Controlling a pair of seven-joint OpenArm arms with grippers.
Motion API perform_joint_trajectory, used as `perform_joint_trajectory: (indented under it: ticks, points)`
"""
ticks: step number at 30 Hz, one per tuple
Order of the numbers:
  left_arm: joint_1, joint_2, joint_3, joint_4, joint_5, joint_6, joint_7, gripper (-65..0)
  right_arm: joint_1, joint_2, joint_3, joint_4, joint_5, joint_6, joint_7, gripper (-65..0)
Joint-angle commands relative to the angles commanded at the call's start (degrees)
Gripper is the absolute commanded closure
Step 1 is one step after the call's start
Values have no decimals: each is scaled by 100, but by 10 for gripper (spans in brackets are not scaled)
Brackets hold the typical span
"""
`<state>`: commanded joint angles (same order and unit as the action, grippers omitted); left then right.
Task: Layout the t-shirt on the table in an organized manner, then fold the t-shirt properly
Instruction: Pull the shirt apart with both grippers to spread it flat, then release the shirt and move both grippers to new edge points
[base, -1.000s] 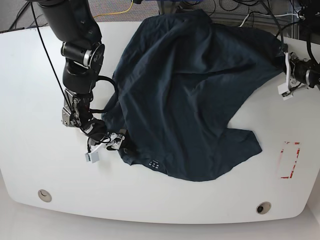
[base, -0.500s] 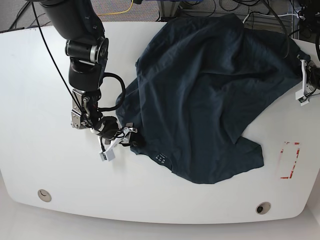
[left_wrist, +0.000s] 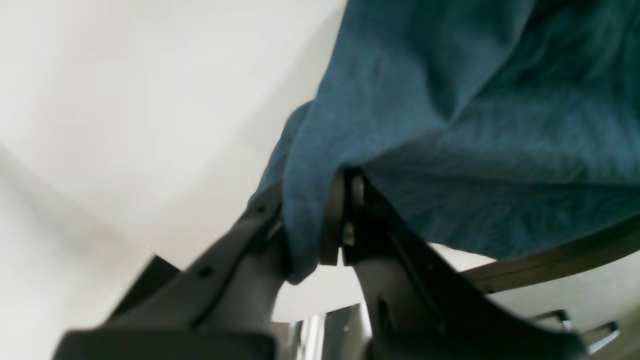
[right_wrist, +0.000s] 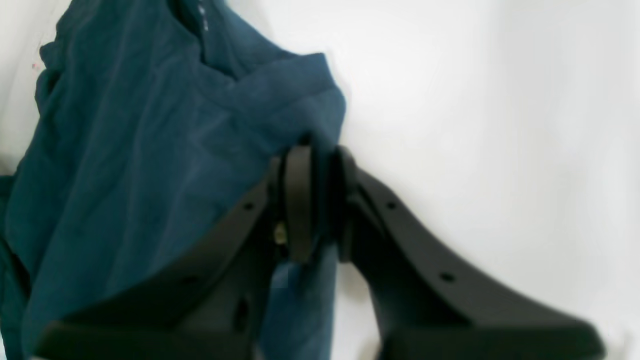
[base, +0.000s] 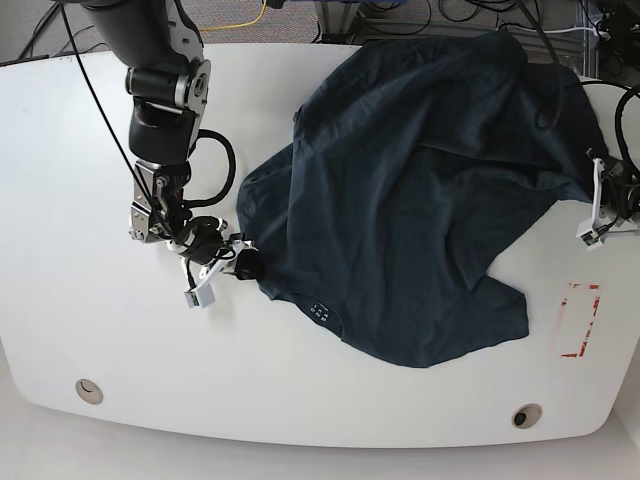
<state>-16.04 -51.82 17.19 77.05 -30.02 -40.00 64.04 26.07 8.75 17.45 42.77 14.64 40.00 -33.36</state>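
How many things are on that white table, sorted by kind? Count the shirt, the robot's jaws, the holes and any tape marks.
T-shirt: 1, dark navy
Sets of jaws: 2, the right gripper and the left gripper, each shut on the shirt
Round holes in the table: 2
Red tape mark: 1
Total: 6

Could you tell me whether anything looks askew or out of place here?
Yes. The t-shirt lies crumpled and skewed on the table, bunched in folds, its far edge reaching the table's back edge. The right hand and left hand each pinch an edge.
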Motion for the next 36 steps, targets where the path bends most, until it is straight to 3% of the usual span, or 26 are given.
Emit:
perform_joint_trajectory:
  ticks: [5, 11, 17, 24, 32, 34, 36]
  points:
    - [-237, 229, 0, 0, 343, 0, 123, 0, -246, 237, 105, 123, 9, 0, 0, -29]
    - [-325, 440, 0, 0, 633, 0, 123, 0, -782, 396, 791, 738, -18, 0, -9, -29]
    - [-378, 686, 0, 0, 949, 0, 132, 0, -1275, 809, 914, 1319, 9, 0, -255, -29]
    - [-431, 1037, 9, 0, 1310, 0, 132, -3, -1996, 862, 1556, 2268, 9, 0, -492, -32]
    - [-659, 1407, 9, 0, 1688, 0, 123, -122, -2593, 835, 2022, 3068, 9, 0, -756, -38]
    - [-712, 1468, 9, 0, 1749, 0, 114, -128, -2673, 826, 2066, 3182, 9, 0, -756, -60]
    - [-738, 1503, 9, 0, 1793, 0, 114, -131, -2716, 826, 2066, 3279, 9, 0, -756, -122]
